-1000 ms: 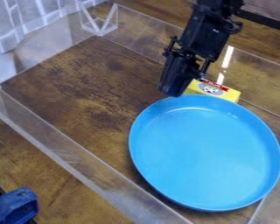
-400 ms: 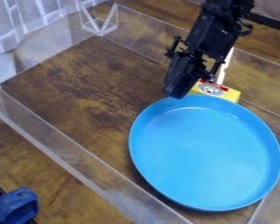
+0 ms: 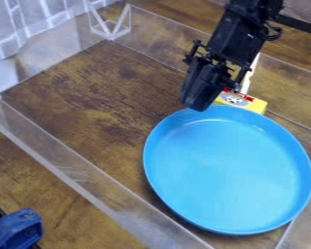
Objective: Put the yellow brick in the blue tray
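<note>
A blue plastic part lies in the bottom-left corner; clear plastic walls (image 3: 67,165) fence in the wooden table (image 3: 100,107); the black gripper (image 3: 204,97) leans down over the yellow brick (image 3: 239,100), its jaws clenched, hiding the brick's left part; the brick sits just behind the blue tray (image 3: 229,170), outside its rim.

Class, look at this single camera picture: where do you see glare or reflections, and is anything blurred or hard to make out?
Camera view: pale glare streaks the clear wall; soft sheen on the blue tray; the dark claw lacks detail, hiding part of the yellow brick.
</note>
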Tool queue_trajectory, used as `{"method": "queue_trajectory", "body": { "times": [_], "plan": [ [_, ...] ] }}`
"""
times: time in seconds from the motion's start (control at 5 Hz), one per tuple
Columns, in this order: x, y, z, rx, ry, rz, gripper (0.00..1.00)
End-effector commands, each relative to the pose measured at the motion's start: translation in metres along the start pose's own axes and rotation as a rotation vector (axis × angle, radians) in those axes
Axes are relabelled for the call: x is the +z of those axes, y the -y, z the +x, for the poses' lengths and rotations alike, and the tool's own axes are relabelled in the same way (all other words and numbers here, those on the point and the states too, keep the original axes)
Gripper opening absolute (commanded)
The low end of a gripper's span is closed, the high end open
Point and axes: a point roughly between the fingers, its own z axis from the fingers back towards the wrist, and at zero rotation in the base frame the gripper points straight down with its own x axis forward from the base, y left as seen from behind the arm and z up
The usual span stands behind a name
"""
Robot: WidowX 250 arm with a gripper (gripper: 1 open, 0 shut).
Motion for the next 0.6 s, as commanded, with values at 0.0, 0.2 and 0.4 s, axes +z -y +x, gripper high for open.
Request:
{"method": "queue_trajectory", "body": {
  "times": [0.0,0.2,0.4],
  "plan": [
    [0.051,0.019,-0.022,0.010,0.081,0.074,0.00],
    [0.071,0.030,-0.036,0.020,0.061,0.109,0.00],
    [0.077,0.043,-0.039,0.027,0.074,0.124,0.00]
  ]
}}
